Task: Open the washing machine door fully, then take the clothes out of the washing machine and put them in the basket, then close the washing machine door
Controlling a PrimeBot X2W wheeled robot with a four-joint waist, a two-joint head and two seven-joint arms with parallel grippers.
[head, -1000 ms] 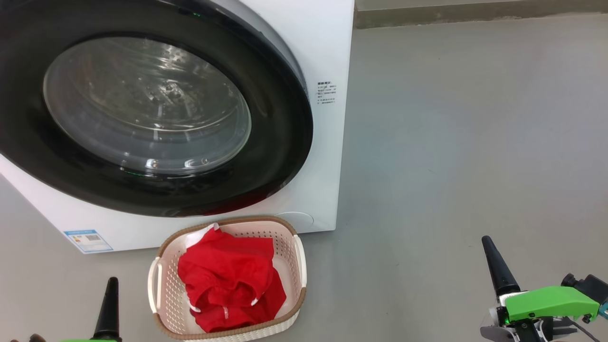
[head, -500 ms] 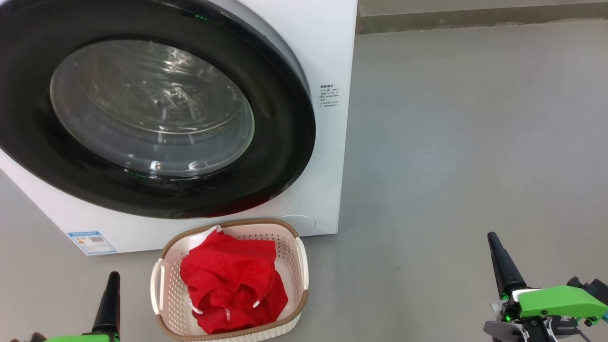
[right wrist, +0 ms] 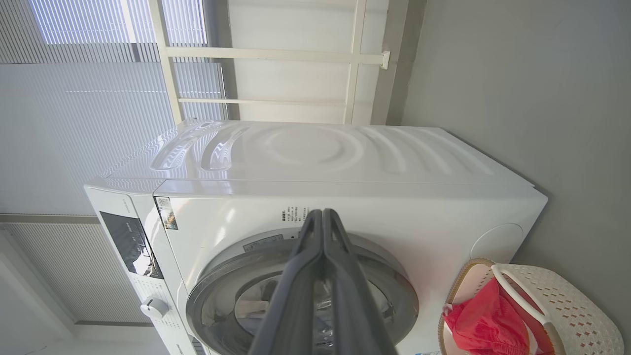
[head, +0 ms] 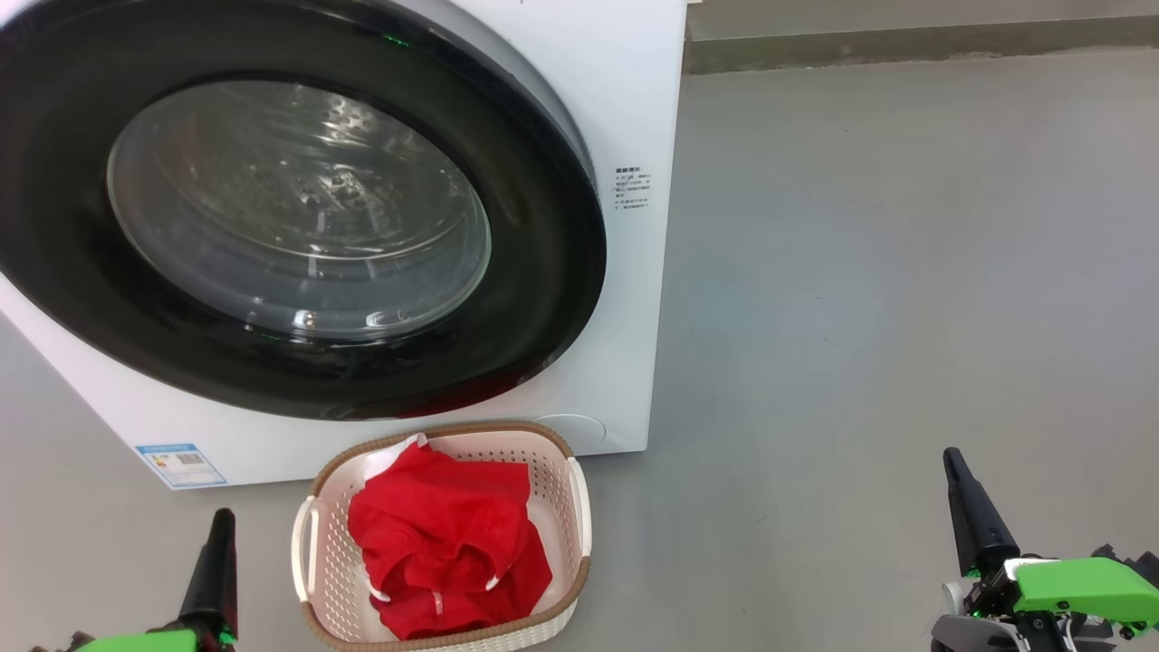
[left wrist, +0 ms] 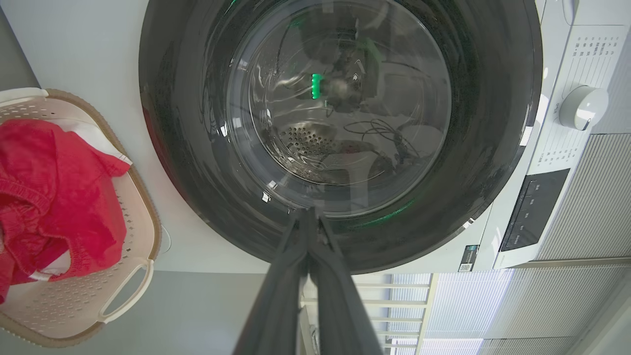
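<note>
Red clothes [head: 448,543] heaped in basket [head: 554,484] just before washing machine [head: 625,81]; door [head: 543,272] shut; left gripper [head: 222,518], right gripper [head: 951,457] both pressed together, holding nothing

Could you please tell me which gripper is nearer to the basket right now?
Left. The left gripper is close beside the basket, on its left; the right gripper is far off to its right.

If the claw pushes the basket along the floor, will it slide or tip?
It probably slides: the basket looks like thin perforated plastic on a smooth grey floor. It seems light, holding only soft red clothes. Tipping looks unlikely, since it sits wide and low.
</note>
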